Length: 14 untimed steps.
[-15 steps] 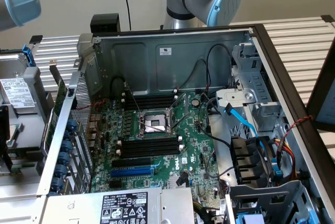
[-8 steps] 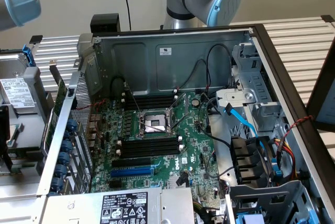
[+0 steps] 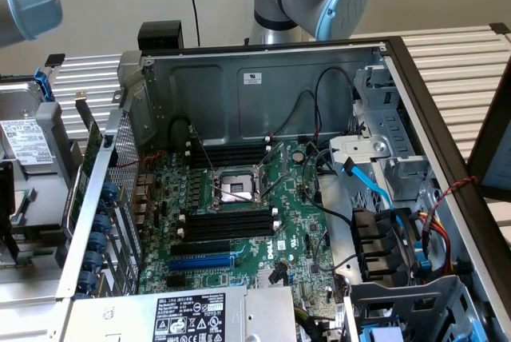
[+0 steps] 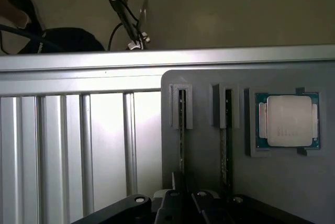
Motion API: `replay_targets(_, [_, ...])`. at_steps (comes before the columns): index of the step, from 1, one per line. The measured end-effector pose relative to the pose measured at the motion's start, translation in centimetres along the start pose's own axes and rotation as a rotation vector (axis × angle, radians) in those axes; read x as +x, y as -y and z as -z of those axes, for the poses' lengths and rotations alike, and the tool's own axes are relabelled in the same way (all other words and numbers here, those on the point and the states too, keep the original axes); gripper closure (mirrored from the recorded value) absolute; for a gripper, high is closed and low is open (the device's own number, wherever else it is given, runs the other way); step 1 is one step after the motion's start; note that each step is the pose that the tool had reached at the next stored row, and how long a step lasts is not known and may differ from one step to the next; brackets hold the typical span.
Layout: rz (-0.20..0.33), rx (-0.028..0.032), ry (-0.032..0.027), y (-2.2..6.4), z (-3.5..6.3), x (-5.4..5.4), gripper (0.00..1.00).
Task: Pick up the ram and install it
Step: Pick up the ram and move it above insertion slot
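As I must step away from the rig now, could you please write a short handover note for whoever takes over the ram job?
The hand sits low over the grey holder, right at one ram stick.
Ram: that stick stands on edge in a holder slot, with a second stick in the next slot and a processor alongside.
Done: nothing is installed; the black slots in the exterior view look empty.
Left: lifting the ram out and seating it in a slot.
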<state>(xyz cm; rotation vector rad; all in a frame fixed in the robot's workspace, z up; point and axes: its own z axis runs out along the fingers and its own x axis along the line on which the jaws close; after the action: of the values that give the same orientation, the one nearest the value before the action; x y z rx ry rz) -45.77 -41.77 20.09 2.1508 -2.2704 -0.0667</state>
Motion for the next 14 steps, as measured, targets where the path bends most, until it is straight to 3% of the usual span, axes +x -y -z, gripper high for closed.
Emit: replay_targets(14, [0.0, -0.0001, -0.0007, -0.04, 1.02, -0.02, 0.88])
